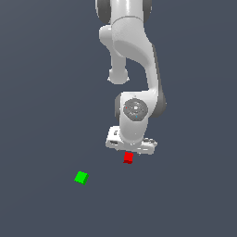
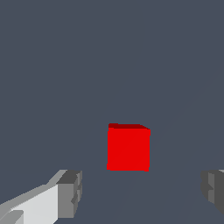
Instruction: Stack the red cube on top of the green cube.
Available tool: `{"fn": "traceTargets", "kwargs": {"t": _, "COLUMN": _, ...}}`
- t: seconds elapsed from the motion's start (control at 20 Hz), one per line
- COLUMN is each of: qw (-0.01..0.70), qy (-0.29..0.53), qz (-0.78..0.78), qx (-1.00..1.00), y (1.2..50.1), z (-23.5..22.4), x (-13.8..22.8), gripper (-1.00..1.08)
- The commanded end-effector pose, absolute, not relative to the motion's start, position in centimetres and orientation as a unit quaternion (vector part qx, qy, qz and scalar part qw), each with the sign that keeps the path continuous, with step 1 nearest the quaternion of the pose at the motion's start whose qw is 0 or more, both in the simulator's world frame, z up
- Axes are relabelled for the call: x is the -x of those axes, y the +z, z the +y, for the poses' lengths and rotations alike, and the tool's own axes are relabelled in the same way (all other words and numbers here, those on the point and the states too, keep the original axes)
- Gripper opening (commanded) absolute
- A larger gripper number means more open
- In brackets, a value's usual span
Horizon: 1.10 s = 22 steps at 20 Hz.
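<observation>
The red cube lies on the dark floor just below my white gripper, which hangs right over it. In the wrist view the red cube sits between and just beyond my two grey fingertips, which stand wide apart with nothing between them, so the gripper is open. The green cube lies on the floor toward the exterior view's left and nearer the camera, well apart from the red cube. It is out of the wrist view.
The floor is a plain dark grey surface. The white arm rises above the gripper toward the top of the exterior view.
</observation>
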<state>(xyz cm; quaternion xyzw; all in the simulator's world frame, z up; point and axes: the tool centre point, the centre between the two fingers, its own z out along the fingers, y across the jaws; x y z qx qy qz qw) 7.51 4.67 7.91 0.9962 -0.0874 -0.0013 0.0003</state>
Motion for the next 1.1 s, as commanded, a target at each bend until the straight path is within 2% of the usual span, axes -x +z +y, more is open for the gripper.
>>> {"fn": "traceTargets", "kwargs": {"t": 0.0, "qw": 0.0, "qy": 0.0, "qz": -0.094, "qx": -0.996, "y": 7.4, "z": 4.8, "x": -8.1, "gripper": 1.0}}
{"fn": "traceTargets", "kwargs": {"t": 0.55, "qw": 0.0, "qy": 0.0, "qz": -0.1, "qx": -0.995, "y": 6.6, "z": 4.9, "x": -8.5, "gripper": 1.0}}
{"fn": "traceTargets", "kwargs": {"t": 1.05, "qw": 0.0, "qy": 0.0, "qz": -0.101, "qx": -0.995, "y": 2.2, "z": 4.9, "x": -8.5, "gripper": 1.0}}
